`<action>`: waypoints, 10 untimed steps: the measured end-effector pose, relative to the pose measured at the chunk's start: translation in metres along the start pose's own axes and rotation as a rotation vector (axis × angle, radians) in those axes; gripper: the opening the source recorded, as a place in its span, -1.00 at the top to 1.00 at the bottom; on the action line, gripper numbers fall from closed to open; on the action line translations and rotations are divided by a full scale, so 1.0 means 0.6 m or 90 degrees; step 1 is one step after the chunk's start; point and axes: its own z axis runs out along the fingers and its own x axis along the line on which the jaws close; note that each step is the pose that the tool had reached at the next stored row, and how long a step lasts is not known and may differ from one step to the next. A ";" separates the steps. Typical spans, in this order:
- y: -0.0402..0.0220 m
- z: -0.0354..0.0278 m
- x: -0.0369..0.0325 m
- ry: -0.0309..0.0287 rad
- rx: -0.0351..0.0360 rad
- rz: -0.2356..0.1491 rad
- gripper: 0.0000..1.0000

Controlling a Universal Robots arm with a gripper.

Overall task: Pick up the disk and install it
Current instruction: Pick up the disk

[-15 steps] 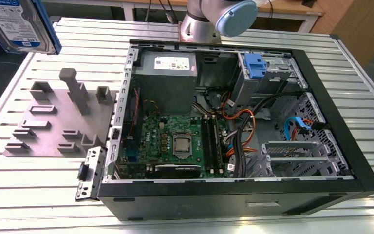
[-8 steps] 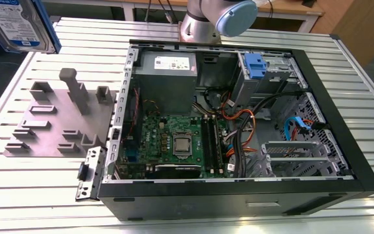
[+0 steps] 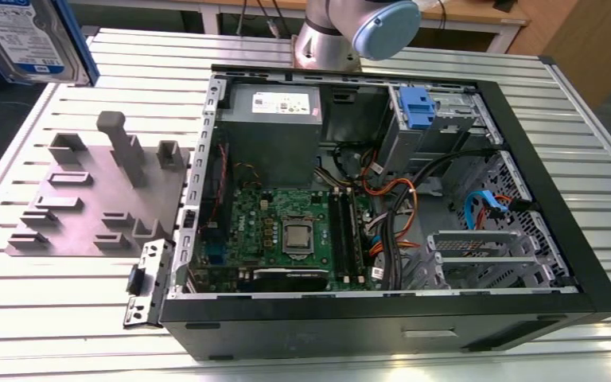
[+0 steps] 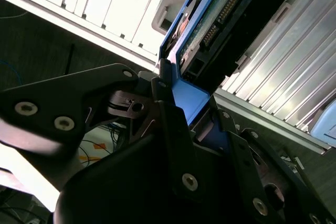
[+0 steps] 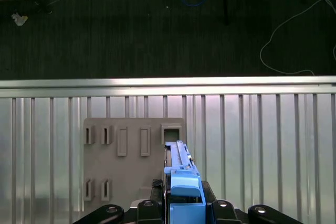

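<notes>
The disk [image 3: 29, 40] hangs high above the table's far corner at the exterior view's left, its white-and-blue label facing the camera and a blue rail along its edge. In the first wrist view the disk [image 5: 181, 174] is seen edge-on, with my gripper [image 5: 181, 205] shut on it above the grey fixture plate [image 5: 134, 166]. In the second wrist view my gripper [image 4: 191, 103] clamps the blue rail, and the disk [image 4: 220, 19] with its circuit board extends beyond the black fingers [image 4: 170, 124].
An open computer case [image 3: 592, 263] lies on the slatted metal table [image 3: 72, 334], with a motherboard, cables and a drive bay holding a blue latch [image 3: 417, 107]. The grey fixture plate [image 3: 93, 199] with upright posts sits at the case's left. The arm's base [image 3: 332, 36] stands behind the case.
</notes>
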 end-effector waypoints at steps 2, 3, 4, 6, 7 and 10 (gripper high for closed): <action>0.000 -0.001 0.000 0.0000 0.0000 0.000 0.27; 0.000 -0.002 0.000 0.0000 0.0000 0.000 0.27; 0.000 -0.003 0.000 0.0000 0.0000 0.000 0.27; 0.000 -0.005 0.000 0.0000 -0.0001 0.000 0.27; 0.000 -0.006 0.000 0.0000 0.0000 0.000 0.27; 0.000 -0.009 0.000 0.0000 0.0000 0.000 0.27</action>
